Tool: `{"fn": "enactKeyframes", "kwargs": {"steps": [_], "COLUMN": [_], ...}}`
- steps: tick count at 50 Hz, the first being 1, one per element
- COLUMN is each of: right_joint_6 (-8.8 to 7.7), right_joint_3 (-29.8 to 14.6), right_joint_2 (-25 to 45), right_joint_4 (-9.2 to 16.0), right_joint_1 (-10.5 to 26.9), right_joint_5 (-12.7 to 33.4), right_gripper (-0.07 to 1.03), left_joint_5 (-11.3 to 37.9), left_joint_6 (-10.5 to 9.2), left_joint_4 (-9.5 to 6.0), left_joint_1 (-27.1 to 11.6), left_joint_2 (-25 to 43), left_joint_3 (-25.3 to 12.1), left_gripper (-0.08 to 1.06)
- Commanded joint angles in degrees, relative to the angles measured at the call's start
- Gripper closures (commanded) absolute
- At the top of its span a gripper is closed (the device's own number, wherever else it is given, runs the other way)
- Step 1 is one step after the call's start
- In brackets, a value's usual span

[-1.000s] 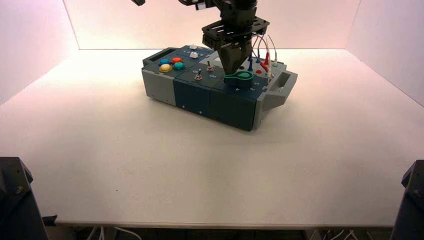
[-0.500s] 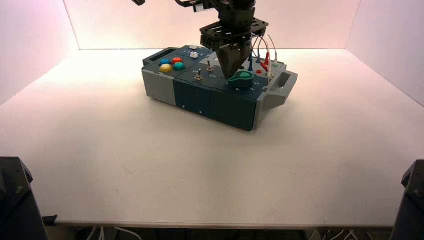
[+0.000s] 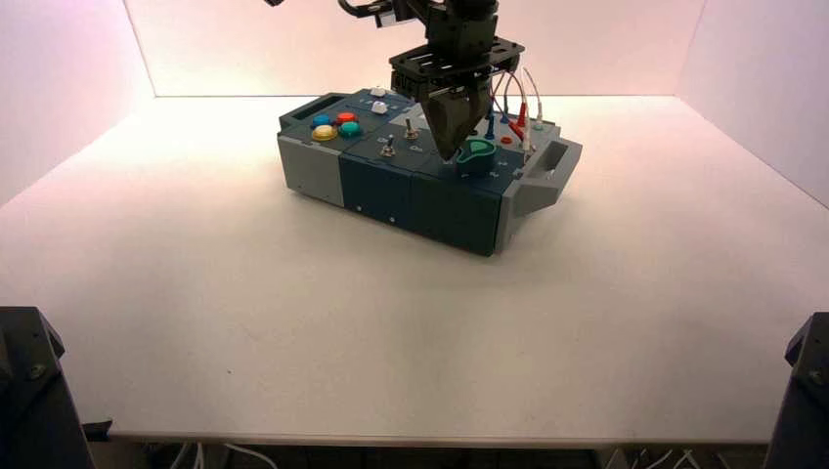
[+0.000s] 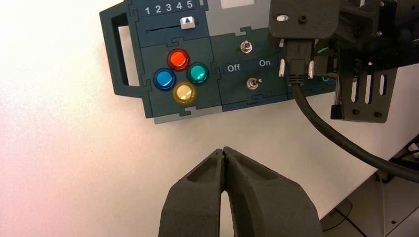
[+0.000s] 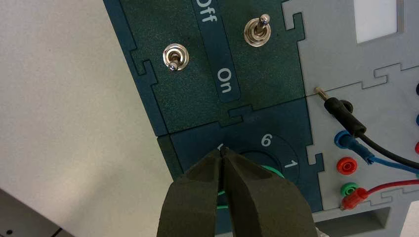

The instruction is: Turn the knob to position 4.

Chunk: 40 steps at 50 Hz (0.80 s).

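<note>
A: Under the right gripper (image 3: 453, 149), at its fingertips, sits the green knob (image 3: 476, 153), on the wired end of the box (image 3: 391, 186). How far along is the job?

B: Midway, I'd judge. The fingers are pressed together, tips at the knob's edge, so they nudge it rather than clasp it. Whether it points at 4 I cannot tell; the fingers hide most of the dial.

A: What shows of the knob?

B: From the right wrist, only a green sliver (image 5: 274, 172) beside the fingers, with the numerals 6 and 1 just beyond them. From above, a green teardrop on a darker round base.

A: And the left gripper (image 4: 225, 153)?

B: Clenched shut on nothing, hovering over the table (image 4: 74, 163), the four coloured buttons (image 4: 179, 75) well past its fingertips.
</note>
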Motion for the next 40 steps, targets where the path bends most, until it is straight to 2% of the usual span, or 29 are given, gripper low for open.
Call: {"fn": "enactKeyframes", "kwargs": {"steps": [1,9,27,31,40], "right_joint_6": [-0.09,-0.09,-0.44,-0.88,-1.41], "right_joint_3": [-1.3,-2.0,-2.5,-2.2,-0.4], "right_joint_2": [-2.2,-3.3,-7.7,-9.1,-11.5], "right_joint_4": [-0.2,-0.1,-0.4,-0.5,-0.5], "right_joint_1": [-0.1,-0.1,-0.2,-0.2,-0.2], "right_joint_5": [-0.4,0.4,6.3,8.7,10.5], "right_gripper": [0.98,0.98,0.98,0.98,0.98], "left_joint_5": [-0.2,-0.2,0.2,0.3,0.3], "left_joint_6": [0.00,-0.09,0.00,-0.09,0.00], "left_joint_4": [-0.09,-0.09,-0.09,-0.09,-0.09], "left_joint_1": [-0.1,-0.1,-0.1,-0.1,-0.1], "left_joint_2": [-1.4,-1.4,-1.2,-1.1,-0.7], "left_joint_3": [-1.5,-1.5,-1.6,-1.6,-1.6], "left_gripper": [1.00,1.00,1.00,1.00,1.00]}}
